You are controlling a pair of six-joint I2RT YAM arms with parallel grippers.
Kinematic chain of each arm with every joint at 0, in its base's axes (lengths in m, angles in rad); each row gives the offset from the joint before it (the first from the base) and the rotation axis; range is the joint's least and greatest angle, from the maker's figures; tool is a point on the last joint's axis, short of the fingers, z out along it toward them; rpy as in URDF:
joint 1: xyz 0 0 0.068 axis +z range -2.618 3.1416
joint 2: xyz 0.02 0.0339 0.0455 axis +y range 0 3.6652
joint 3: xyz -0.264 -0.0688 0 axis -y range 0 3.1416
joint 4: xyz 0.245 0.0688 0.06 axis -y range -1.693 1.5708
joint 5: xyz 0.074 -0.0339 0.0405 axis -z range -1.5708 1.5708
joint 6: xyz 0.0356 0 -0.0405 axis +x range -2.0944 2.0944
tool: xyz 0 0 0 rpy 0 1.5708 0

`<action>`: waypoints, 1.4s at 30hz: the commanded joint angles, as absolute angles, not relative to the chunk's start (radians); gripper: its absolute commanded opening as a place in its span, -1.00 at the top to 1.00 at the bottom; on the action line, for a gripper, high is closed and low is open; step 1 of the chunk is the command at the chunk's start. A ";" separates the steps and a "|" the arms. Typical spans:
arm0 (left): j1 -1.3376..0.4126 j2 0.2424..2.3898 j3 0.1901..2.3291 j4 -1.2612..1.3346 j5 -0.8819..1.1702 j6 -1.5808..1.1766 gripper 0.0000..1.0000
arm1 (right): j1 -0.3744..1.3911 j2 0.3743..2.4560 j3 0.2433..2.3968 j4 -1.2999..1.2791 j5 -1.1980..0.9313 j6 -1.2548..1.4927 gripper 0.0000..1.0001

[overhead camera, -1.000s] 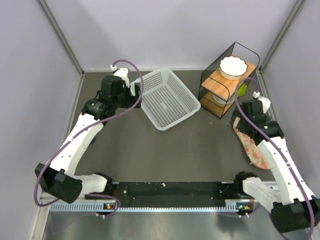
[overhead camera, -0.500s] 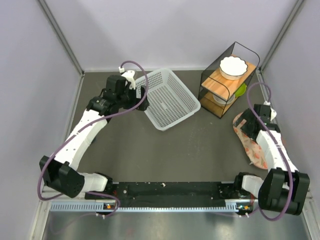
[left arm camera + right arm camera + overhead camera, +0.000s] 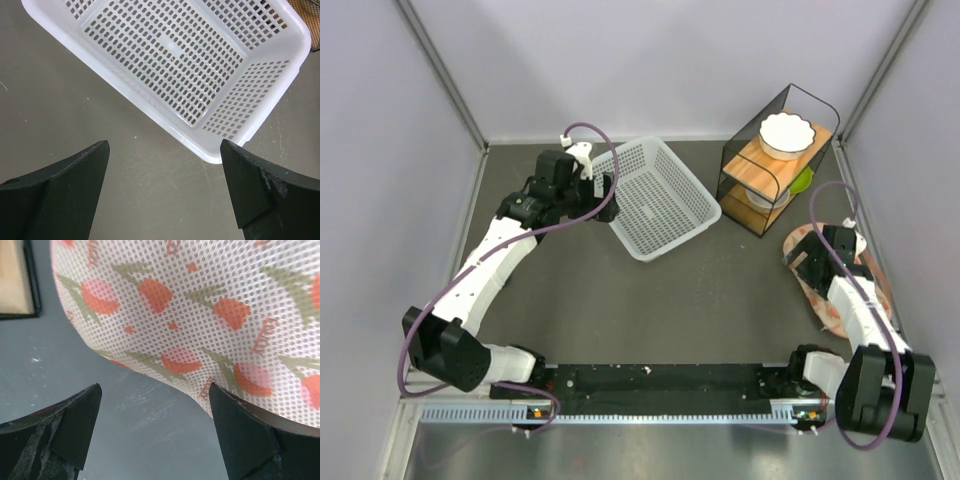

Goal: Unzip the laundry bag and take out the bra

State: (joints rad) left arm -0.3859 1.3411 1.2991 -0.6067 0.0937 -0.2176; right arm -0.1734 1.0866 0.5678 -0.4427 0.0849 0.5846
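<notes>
The dark grey bench (image 3: 720, 300) filled the overhead view, walled by pale panels. The two white-and-black arms reached out from its near edge, the left one toward the far left and the right one folded close along the right side.

A white perforated basket (image 3: 655, 195) sat askew at far centre. The left wrist view showed its slotted floor bare and its near corner resting flat on the bench. To its right stood a black wire rack (image 3: 775, 170) with wooden shelves. One corner of the rack showed in the right wrist view, top left.

The laundry bag (image 3: 832, 318) lay on the bench by the right wall, just nearer than the rack. From overhead the right arm crossed over most of it, so only its pink-trimmed edges showed. The right wrist view gave what the overhead one could not: the laundry bag (image 3: 200, 315) had a fine white mesh skin printed with red-orange shapes and green sprigs, bulging upward. The zip could not be made out in either view, so whether it was done up I cannot say.

The left tool (image 3: 163, 146) hung over the basket's near rim with its jaws wide and nothing between them. The right tool (image 3: 155, 387) was also spread wide, holding nothing, its tips just short of the bag's rounded end.

A white scalloped bowl (image 3: 787, 133) sat on the rack's top shelf.
</notes>
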 commanded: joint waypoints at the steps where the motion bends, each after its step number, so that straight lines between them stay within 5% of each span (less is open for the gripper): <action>1: -0.383 1.336 1.312 -0.580 0.097 -0.212 -0.96 | -0.181 0.947 0.630 -0.431 0.182 0.635 -0.73; 12: -0.383 1.344 1.312 -0.592 0.066 -0.198 -0.96 | -0.181 1.293 0.689 -0.321 0.238 0.618 -0.39; 15: -0.383 1.338 1.304 -0.597 0.061 -0.199 -0.96 | -0.181 1.301 0.667 -0.319 0.218 0.624 0.29; 16: -0.383 1.333 1.302 -0.600 0.060 -0.199 -0.96 | -0.181 1.286 0.658 -0.321 0.216 0.626 0.74; 18: -0.383 1.322 1.296 -0.601 0.048 -0.196 -0.96 | -0.181 1.217 0.631 -0.333 0.201 0.623 1.00; 30: -0.383 1.387 1.417 -0.699 0.081 -0.213 -0.97 | -0.103 0.844 0.621 -0.560 -0.213 0.466 1.00; 40: -0.382 1.456 1.460 -0.698 0.300 -0.308 -0.98 | 0.398 0.837 0.632 -0.551 -0.170 0.486 1.00; 41: -0.382 1.460 1.454 -0.699 0.342 -0.313 -0.98 | 0.501 0.851 0.641 -0.554 -0.149 0.473 0.83; 42: -0.382 1.463 1.451 -0.699 0.359 -0.321 -0.97 | 0.538 0.865 0.666 -0.563 -0.125 0.431 -0.09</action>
State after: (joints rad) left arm -0.3847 1.4372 1.4269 -0.7090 0.2211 -0.2771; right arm 0.3618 0.8299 0.6014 -0.5716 -0.1646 0.5034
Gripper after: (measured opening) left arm 0.987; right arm 0.063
